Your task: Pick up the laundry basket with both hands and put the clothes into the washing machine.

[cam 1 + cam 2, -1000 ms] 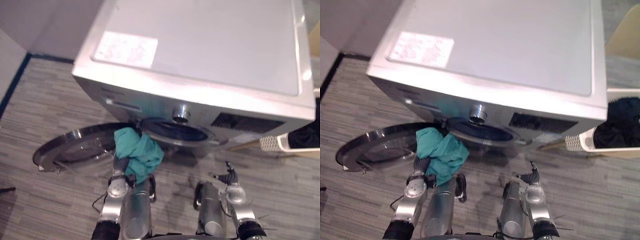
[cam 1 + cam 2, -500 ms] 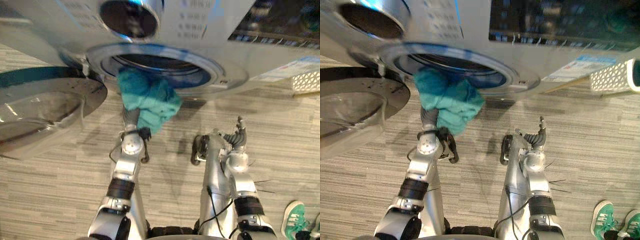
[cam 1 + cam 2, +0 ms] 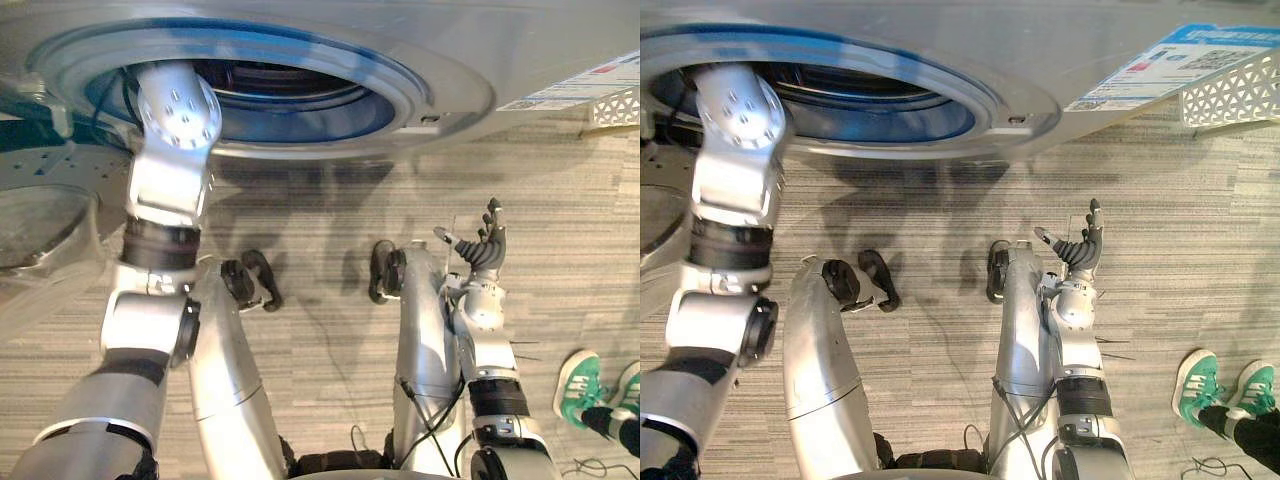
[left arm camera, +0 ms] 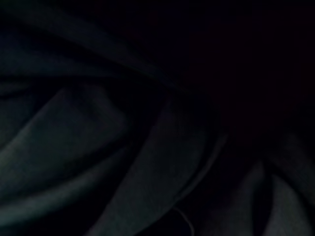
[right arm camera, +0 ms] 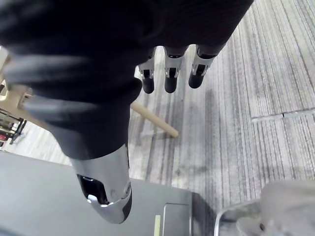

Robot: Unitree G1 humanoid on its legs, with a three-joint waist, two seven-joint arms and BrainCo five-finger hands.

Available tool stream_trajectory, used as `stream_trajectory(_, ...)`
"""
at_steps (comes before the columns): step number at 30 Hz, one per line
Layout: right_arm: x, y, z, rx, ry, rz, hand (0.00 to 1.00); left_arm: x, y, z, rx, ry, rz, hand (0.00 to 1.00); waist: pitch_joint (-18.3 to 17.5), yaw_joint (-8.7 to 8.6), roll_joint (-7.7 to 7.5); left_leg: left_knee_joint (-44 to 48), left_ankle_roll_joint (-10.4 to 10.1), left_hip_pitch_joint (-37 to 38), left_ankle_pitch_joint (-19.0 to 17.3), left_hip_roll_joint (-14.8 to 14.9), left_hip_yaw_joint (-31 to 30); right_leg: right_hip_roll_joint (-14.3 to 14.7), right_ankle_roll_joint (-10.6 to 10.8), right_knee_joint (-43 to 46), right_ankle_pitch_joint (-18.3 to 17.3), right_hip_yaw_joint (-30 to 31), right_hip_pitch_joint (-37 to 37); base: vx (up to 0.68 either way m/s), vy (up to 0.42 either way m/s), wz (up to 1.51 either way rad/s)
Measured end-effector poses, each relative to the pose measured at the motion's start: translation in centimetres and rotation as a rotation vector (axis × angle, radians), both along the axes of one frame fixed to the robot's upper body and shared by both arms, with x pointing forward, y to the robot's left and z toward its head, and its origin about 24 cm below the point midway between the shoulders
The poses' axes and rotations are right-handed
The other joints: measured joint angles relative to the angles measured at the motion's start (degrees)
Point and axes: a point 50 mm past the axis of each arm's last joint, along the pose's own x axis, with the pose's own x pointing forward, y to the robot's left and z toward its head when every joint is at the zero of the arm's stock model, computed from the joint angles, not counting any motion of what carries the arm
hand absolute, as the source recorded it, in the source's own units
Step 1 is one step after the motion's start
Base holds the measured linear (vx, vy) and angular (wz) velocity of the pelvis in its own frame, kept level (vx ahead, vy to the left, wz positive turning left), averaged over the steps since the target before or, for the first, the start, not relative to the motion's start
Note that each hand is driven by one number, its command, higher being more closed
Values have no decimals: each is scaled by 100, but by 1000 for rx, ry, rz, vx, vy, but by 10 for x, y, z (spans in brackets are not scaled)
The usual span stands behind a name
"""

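Note:
The washing machine's round opening [image 3: 440,95] fills the top of the eye views, with its blue-lit drum [image 3: 300,100] behind the rim. My left arm [image 3: 175,130] reaches up through the opening, and the hand is hidden inside the drum. In the left wrist view, dim folds of cloth [image 4: 74,147] lie close in the dark. My right hand [image 3: 482,252] hangs low over the floor to the right of the opening, open and holding nothing; the right wrist view shows its fingers [image 5: 170,78] straight above the floor. A corner of the white laundry basket [image 3: 1230,95] stands at the far right.
The machine's glass door [image 3: 40,200] hangs open at the left, beside my left arm. A person's green shoes [image 3: 1215,385] stand on the striped floor at the lower right. A wooden leg of the basket's stand rests on the floor near the machine.
The camera has dropped lower and closer to the opening. My left arm has gone up into the drum with the teal cloth, which is now out of sight. The right hand has moved down and sideways.

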Motion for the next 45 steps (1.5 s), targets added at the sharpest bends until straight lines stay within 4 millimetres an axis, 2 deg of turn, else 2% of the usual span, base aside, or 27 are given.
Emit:
stream_trajectory(1,1,0,3,-2,-9,0,0,-1,1,10,-16,-21,9,0,0,-10,-1,1,0,-41,0,0,-13,1,0,-3,0,-15,-25,35,-18,1)
stream_trajectory(3,4,-1,2,-4,-6,2,0,3,3,13,-25,-9,23,0,1,-14,-2,-1,0,-54,0,0,-24,2,0,-11,0,-40,-28,20,-11,0)
stream_trajectory(6,6,-1,2,8,-12,3,0,22,11,5,-3,116,78,0,2,-38,-5,-3,-52,-189,31,-2,-106,24,-19,-36,10,-127,-85,0,0,0)
stream_trajectory(9,7,-4,5,29,-26,-6,0,34,13,-2,63,204,155,0,16,-37,-33,-2,-67,-325,57,-8,-169,49,-37,-27,20,-154,-210,8,-12,1)
stream_trajectory(15,9,-7,4,38,-29,-14,0,52,-2,-24,260,353,277,0,38,-11,-76,19,-103,-446,77,-16,-301,44,-39,19,19,-260,-253,40,-29,2)
stream_trajectory(24,8,-18,-2,21,5,-23,0,47,-7,-30,363,326,360,0,35,22,-75,-109,-127,-408,235,-113,-322,-94,-69,18,27,-286,-214,3,-27,8)
stream_trajectory(27,8,-20,-6,20,26,-28,0,38,-4,-37,365,285,396,0,34,58,-74,-256,-130,-351,350,-137,-332,-130,-106,-81,48,-351,-128,19,-44,11)
stream_trajectory(29,7,-20,-13,24,55,-31,0,34,-1,-53,363,290,401,0,28,92,-70,-374,-170,-187,387,-194,-351,-142,-123,-176,43,-420,73,48,-50,7)
stream_trajectory(30,4,-21,-18,26,74,-34,0,33,0,-71,349,322,385,0,25,130,-68,-505,-207,24,412,-202,-367,-166,-149,-259,29,-445,266,48,-50,8)
stream_trajectory(31,3,-21,-19,26,80,-32,0,33,1,-76,343,332,379,0,24,139,-68,-536,-211,81,419,-206,-362,-176,-152,-282,27,-453,317,51,-65,9)
stream_trajectory(32,1,-18,-25,30,106,-20,0,33,1,-96,321,378,347,0,22,189,-67,-683,-230,302,448,-212,-337,-197,-157,-384,24,-483,528,37,-59,10)
stream_trajectory(33,-1,-10,-35,48,147,6,0,30,-6,-122,305,428,286,0,10,193,-56,-917,-250,623,505,-225,-333,-215,-167,-588,21,-559,874,61,-85,11)
stream_trajectory(35,-5,-5,-45,66,187,12,0,29,-12,-148,240,499,221,0,6,216,-56,-1165,-268,952,567,-262,-317,-231,-179,-793,26,-608,1210,52,-70,16)
stream_trajectory(36,-14,-5,-60,80,243,7,0,24,-18,-185,156,600,138,0,-46,292,-24,-1535,-321,1368,647,-336,-297,-276,-208,-1074,36,-691,1625,47,-74,21)
stream_trajectory(37,-18,-5,-65,84,265,5,0,20,-19,-199,125,635,114,0,-56,325,-18,-1676,-329,1540,694,-361,-291,-299,-236,-1179,44,-734,1799,91,-130,29)
stream_trajectory(39,-34,-5,-85,87,356,3,0,-1,-15,-259,16,801,52,0,-150,377,-19,-2275,-402,2259,835,-428,-275,-324,-313,-1645,60,-856,2526,74,-111,20)
stream_trajectory(40,-38,-5,-90,82,378,1,0,-8,-13,-275,-15,851,42,0,-248,405,-14,-2427,-419,2405,864,-443,-261,-320,-320,-1776,64,-910,2668,80,-96,16)
stream_trajectory(41,-49,-7,-101,71,425,-10,0,-22,-11,-305,-65,951,21,0,-523,472,-14,-2777,-443,2656,981,-510,-250,-330,-348,-2045,83,-1001,2921,98,-93,17)
stream_trajectory(42,-55,-9,-105,68,445,-16,0,-30,-10,-318,-86,993,14,0,-606,485,-10,-2972,-465,2843,1039,-530,-243,-333,-364,-2198,94,-1044,3107,144,-91,26)
stream_trajectory(43,-66,-11,-117,69,496,-24,0,-48,-6,-348,-121,1099,-8,0,-643,523,-5,-3502,-509,3540,1175,-591,-224,-340,-419,-2627,179,-1157,3796,176,-90,22)
stream_trajectory(45,-81,-11,-132,76,573,-25,0,-69,-2,-383,-157,1241,-38,0,-897,544,30,-4079,-533,4169,1320,-603,-184,-319,-422,-3149,260,-1305,4437,190,-62,16)
